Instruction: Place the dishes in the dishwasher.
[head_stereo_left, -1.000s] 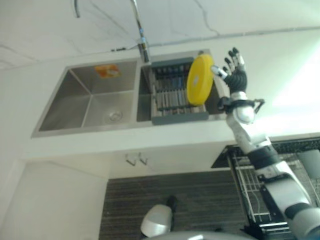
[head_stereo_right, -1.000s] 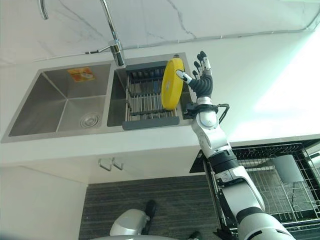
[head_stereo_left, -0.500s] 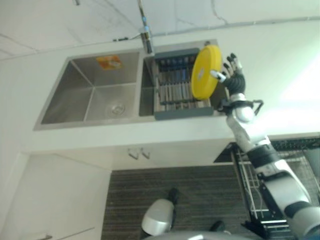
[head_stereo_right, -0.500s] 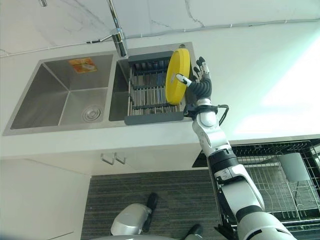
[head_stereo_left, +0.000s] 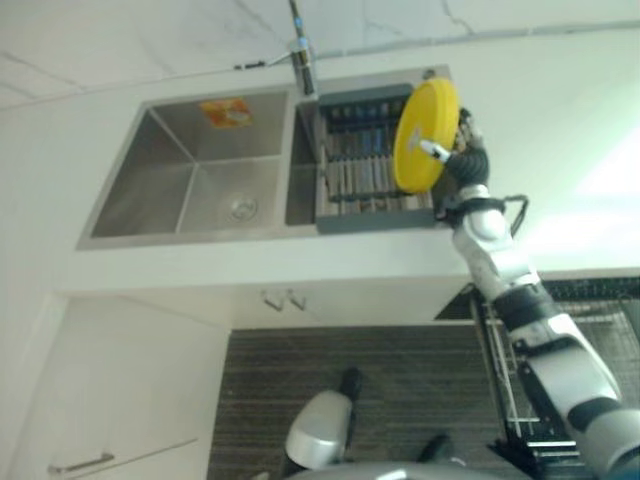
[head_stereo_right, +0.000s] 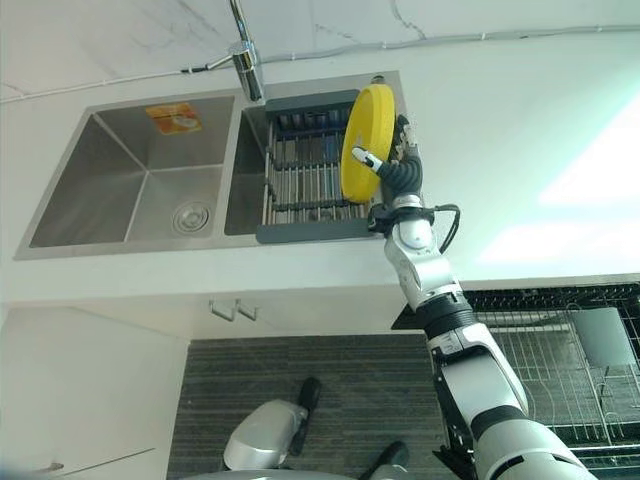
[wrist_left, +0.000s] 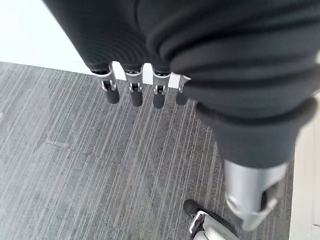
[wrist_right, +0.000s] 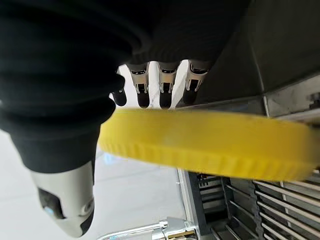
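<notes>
A round yellow plate (head_stereo_right: 366, 140) stands on edge at the right end of the dark dish rack (head_stereo_right: 310, 190) in the sink's right basin. My right hand (head_stereo_right: 403, 175) is open around it from the right: the thumb (head_stereo_left: 432, 152) lies across the plate's front face and the fingers are straight behind it. In the right wrist view the plate's rim (wrist_right: 215, 145) runs between that thumb and the fingertips (wrist_right: 165, 92). My left hand (wrist_left: 135, 92) hangs low over the grey striped floor, fingers straight and holding nothing.
The sink's left basin (head_stereo_right: 140, 195) is bare, with a faucet (head_stereo_right: 245, 50) behind the divider. White counter (head_stereo_right: 520, 130) runs to the right. Below it, at lower right, the dishwasher's wire rack (head_stereo_right: 545, 350) is pulled out, with a pale cup (head_stereo_right: 605, 335) in it.
The camera has shifted. My right hand's fingers, spread out past the plate's edge before, have moved in behind the plate, still open, and the plate sits a little higher against the rack's right end.
</notes>
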